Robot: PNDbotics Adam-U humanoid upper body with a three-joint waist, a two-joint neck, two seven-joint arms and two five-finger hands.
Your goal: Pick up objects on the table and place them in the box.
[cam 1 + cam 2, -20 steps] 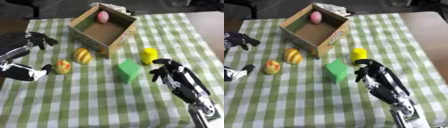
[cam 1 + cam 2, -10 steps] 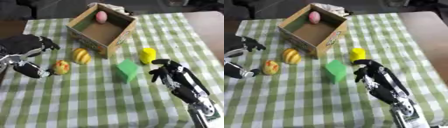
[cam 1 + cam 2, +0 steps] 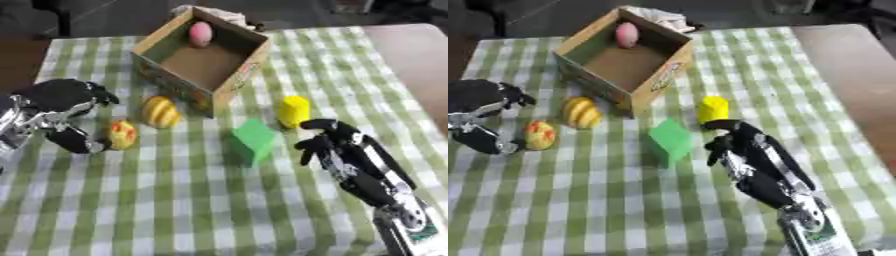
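Item 1, box (image 3: 229,90): open cardboard carton, sitting askew at the far middle of the checked surface (image 3: 175,210). I am using it as the landmark. One pink egg-shaped piece (image 3: 200,33) is already lying at its far inner wall, so I am judging the task partly done.

Item 2, striped yellow-orange fruit (image 3: 161,111): lying just beside the box's near-left wall.

Item 3, small yellow-and-red fruit (image 3: 122,134): lying nearer me and further left of the box than the striped one. This is the piece I am going for. It is rounded, with a red blotch on yellow.

Item 4, left robot hand (image 3: 58,100): I am bringing it in left of the box, with a dark fingertip just beside the small fruit; its fingers are still open, not closing.

Item 5, green block (image 3: 255,140): standing in front of the box's near corner.

Item 6, yellow cylinder (image 3: 294,111): standing upright, right of that corner.

Item 7, right robot hand (image 3: 331,145): fingers curling on nothing, waiting near the cylinder and block.
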